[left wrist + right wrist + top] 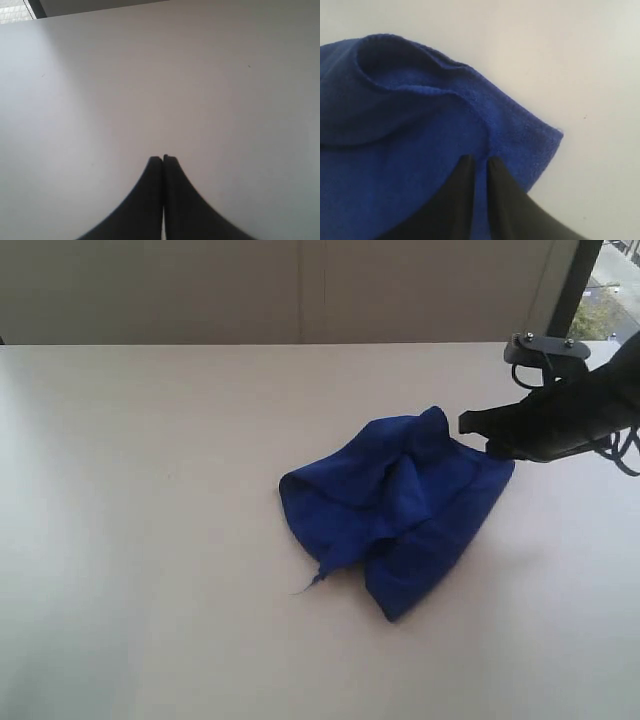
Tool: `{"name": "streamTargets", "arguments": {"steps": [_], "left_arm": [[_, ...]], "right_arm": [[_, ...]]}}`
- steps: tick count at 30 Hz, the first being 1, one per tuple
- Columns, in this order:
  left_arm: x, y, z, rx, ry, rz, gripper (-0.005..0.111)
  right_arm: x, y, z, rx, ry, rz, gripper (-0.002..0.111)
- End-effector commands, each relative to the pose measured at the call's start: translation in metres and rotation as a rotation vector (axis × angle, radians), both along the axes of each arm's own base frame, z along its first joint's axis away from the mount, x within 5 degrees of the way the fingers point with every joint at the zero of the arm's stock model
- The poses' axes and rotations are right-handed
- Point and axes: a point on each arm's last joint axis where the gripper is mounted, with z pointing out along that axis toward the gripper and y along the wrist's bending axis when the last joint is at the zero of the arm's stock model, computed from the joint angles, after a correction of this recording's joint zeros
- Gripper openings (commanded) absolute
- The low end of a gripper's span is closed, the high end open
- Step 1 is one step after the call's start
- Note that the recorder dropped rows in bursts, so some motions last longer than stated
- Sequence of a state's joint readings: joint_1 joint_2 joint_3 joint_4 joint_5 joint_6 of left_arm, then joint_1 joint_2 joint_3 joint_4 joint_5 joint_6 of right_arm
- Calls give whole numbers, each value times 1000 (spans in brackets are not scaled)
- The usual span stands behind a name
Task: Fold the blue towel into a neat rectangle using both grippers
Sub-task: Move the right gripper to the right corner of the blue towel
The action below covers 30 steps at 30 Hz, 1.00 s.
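Left gripper (pixel 163 159): the fingers are pressing together with no gap, holding nothing, and are hanging over bare white tabletop (pixel 160 75). It is not showing in the exterior view.

Blue towel (pixel 400 500): it is lying crumpled on the table, a little right of centre in the exterior view, well clear of every edge. At its near-left corner a loose thread (pixel 305 588) is trailing onto the table. The near part is sitting as a flat doubled flap. Behind it the cloth is bunching into raised folds, with a rounded lobe at left and a small peak at the far edge.

Right gripper (pixel 467 424): it is reaching in from the right to the towel's far-right corner. In the right wrist view the two fingers (pixel 462 190) are standing a narrow slit apart over the cloth, just inside a stitched corner, with blue showing in the slit. No cloth is being pinched, but I cannot tell whether the tips are resting on it.

Farther back, a plain beige wall (pixel 300 290) is running behind the table, with a window (pixel 610 290) showing at far right.
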<state>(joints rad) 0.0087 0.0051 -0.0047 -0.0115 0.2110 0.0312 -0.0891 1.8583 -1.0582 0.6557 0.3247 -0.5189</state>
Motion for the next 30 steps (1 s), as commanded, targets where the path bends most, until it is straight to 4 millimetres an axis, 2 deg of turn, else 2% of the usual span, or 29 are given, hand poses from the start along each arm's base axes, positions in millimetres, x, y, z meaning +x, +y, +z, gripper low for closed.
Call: {"name": "streamTargets", "arguments": {"steps": [1,7,13,30], "left_arm": [[0,0,-1,-12,-1,2,0],[0,0,-1,-12,-1,2,0],[0,0,-1,-12,-1,2,0],[0,0,-1,-12,-1,2,0]], "right_arm": [[6,-2,0,0,-38,-38,21],[8,-2,-12,18,-8,-56,30],[11,-3,-19,57,-4,-114,30],[23,2,-29,80,20,-97,30]]}}
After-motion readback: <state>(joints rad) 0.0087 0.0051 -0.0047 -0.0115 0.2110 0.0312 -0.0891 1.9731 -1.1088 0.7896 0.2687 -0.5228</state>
